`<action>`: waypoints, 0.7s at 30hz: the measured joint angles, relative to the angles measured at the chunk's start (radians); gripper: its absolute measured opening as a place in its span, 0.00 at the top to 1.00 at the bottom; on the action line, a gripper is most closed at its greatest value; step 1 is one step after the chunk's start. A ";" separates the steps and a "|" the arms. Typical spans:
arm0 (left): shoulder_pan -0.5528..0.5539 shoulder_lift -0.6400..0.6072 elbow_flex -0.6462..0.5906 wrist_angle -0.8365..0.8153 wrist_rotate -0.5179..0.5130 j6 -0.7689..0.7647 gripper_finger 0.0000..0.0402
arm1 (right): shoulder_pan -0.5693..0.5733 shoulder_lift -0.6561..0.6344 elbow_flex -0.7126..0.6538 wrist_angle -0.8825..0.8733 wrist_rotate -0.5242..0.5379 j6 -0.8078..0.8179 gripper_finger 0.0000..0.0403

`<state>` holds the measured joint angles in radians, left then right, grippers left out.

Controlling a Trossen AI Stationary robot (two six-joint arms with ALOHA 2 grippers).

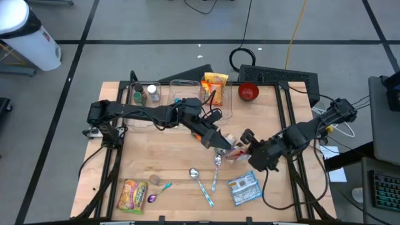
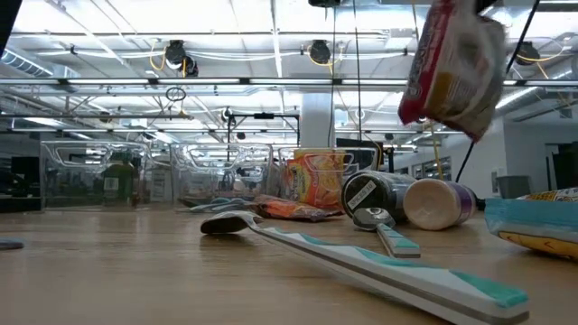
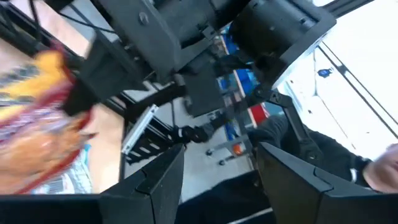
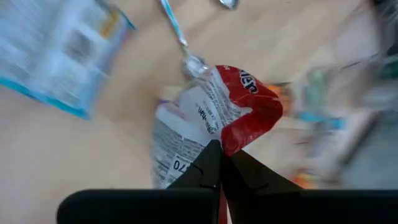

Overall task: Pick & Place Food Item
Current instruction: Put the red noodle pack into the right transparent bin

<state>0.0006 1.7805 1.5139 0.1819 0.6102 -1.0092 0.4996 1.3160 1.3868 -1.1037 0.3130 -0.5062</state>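
Right gripper [image 4: 217, 163] jaws clamped on red-white snack bag [image 4: 205, 121], bag lifted above table [image 1: 162, 156] centre. Left gripper [image 1: 220, 142] alongside bag, jaws apart, empty. Judged: carry step; next needs placement spot.

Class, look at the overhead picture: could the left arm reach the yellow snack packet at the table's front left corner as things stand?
Probably yes. The left gripper is open and holds nothing, and only small items lie between it and the yellow snack packet. The right gripper, shut on the red-and-white packet, is well away.

Grey floor [image 1: 156, 25] with dark lines surrounds the wooden table [image 1: 162, 156]; a white bin [image 1: 28, 34] stands beyond its far-left corner.
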 joint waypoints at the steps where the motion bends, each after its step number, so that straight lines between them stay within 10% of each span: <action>1: 0.000 0.000 0.000 0.005 0.010 -0.008 0.48 | 0.000 0.008 0.000 0.008 0.032 -0.061 1.00; 8: 0.006 0.000 0.000 0.003 0.126 -0.021 0.48 | 0.000 0.026 0.001 0.229 0.313 -0.482 1.00; 21: 0.066 0.000 0.000 0.002 0.267 0.025 0.48 | -0.025 0.002 0.002 0.498 0.337 -0.772 1.00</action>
<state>0.0664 1.7805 1.5139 0.1837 0.8770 -0.9841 0.4744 1.3178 1.3888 -0.6054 0.6498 -1.2785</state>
